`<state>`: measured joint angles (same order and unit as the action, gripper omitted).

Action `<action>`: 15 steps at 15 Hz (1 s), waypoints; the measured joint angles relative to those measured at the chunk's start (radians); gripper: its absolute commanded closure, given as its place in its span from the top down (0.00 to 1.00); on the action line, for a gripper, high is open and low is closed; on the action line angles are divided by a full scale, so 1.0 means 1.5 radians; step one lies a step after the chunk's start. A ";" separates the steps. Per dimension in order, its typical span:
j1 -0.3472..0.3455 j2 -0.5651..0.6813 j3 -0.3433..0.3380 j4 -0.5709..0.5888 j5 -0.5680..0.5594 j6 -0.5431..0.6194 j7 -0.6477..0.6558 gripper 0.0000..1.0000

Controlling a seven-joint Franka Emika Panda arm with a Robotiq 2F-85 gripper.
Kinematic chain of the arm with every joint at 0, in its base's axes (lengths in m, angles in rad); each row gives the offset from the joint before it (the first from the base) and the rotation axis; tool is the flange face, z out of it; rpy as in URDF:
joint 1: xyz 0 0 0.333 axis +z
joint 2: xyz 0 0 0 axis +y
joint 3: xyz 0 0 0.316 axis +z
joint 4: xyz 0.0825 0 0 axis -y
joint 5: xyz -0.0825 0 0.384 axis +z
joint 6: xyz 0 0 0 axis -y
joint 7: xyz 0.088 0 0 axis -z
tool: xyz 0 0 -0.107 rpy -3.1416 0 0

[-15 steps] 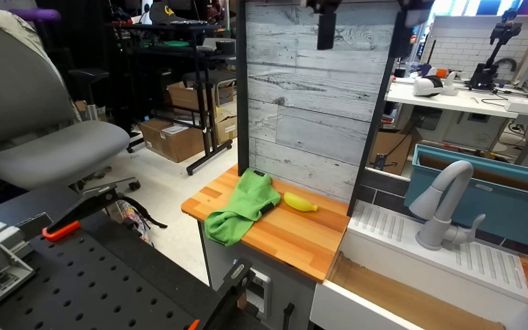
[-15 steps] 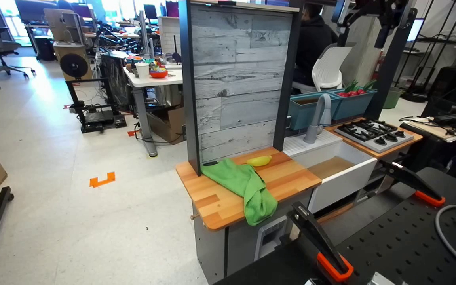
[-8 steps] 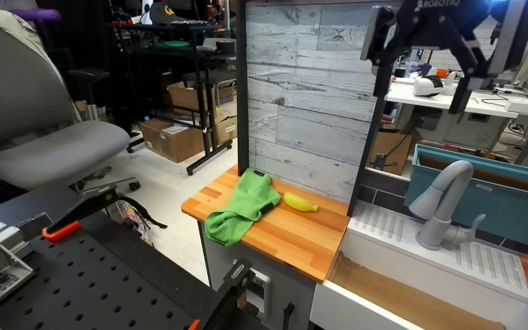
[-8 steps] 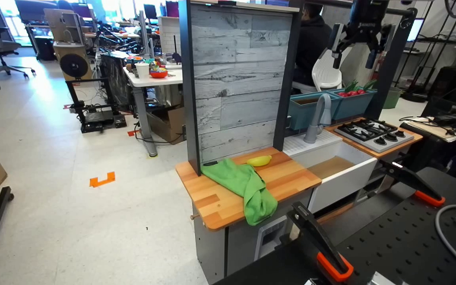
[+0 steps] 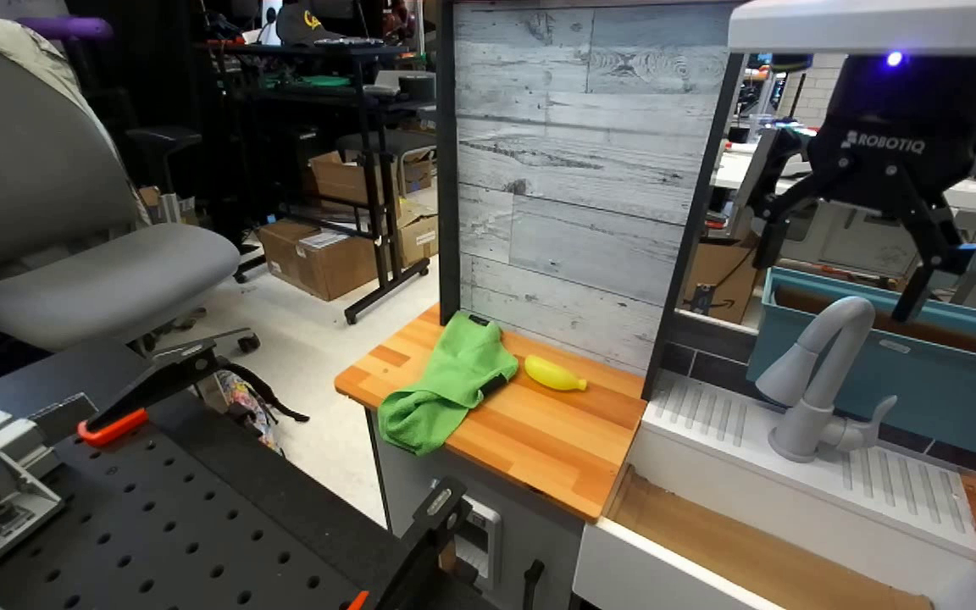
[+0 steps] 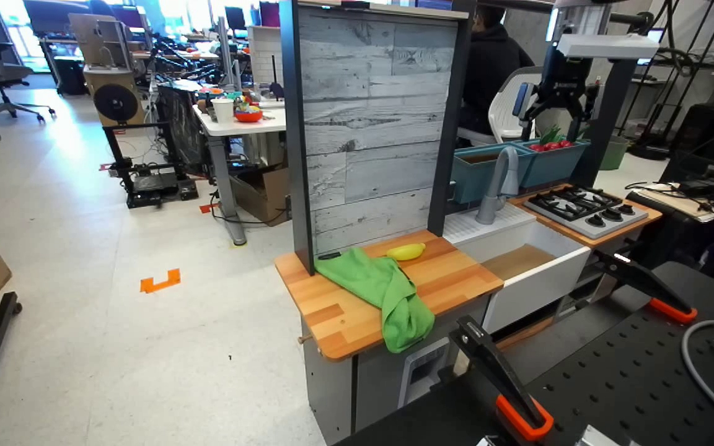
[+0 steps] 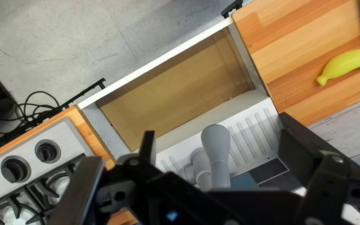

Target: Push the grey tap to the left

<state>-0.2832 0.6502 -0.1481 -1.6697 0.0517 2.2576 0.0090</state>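
Note:
The grey tap (image 5: 837,364) stands upright on the ridged back ledge of the white sink (image 5: 759,487). Its spout arches over the sink, and its side handle (image 5: 862,432) sticks out from the base. It also shows in an exterior view (image 6: 494,189). My gripper (image 5: 840,273) is open and empty, pointing down above the tap in the exterior views (image 6: 549,132). In the wrist view, the tap's spout (image 7: 216,142) lies between the two spread fingers (image 7: 220,147) without visible contact. The tap's lower part and handle are partly hidden there by the gripper.
A teal planter (image 5: 895,381) hangs behind the tap. A wood-plank panel (image 5: 590,212) rises beside the sink. The wooden counter (image 5: 556,457) holds a yellow banana (image 5: 551,374) and a green cloth (image 5: 454,381). A toy stove (image 6: 589,214) stands on the sink's far side.
My gripper has come down a long way toward the tap. It has shifted right in an exterior view. It stays open, and the tap, banana and cloth have not moved.

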 measured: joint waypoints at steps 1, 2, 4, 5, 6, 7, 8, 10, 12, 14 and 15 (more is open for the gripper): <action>-0.003 0.020 0.001 0.020 0.008 -0.001 0.000 1.00; -0.006 0.039 0.002 0.040 0.017 -0.001 0.000 1.00; -0.009 0.076 0.004 0.080 0.035 -0.001 0.002 1.00; -0.010 0.094 0.006 0.100 0.042 -0.001 0.003 1.00; -0.010 0.110 0.006 0.119 0.047 -0.002 0.007 1.00; -0.010 0.125 0.006 0.138 0.049 -0.003 0.012 1.00; -0.010 0.140 0.006 0.157 0.050 -0.008 0.020 1.00; -0.010 0.167 0.007 0.195 0.050 -0.027 0.031 0.74; -0.010 0.191 0.007 0.230 0.050 -0.047 0.040 0.69; -0.010 0.212 0.007 0.261 0.050 -0.064 0.046 0.52; -0.010 0.222 0.007 0.277 0.050 -0.074 0.048 0.45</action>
<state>-0.2988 0.9835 -0.1377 -1.2546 0.1273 2.1472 0.0811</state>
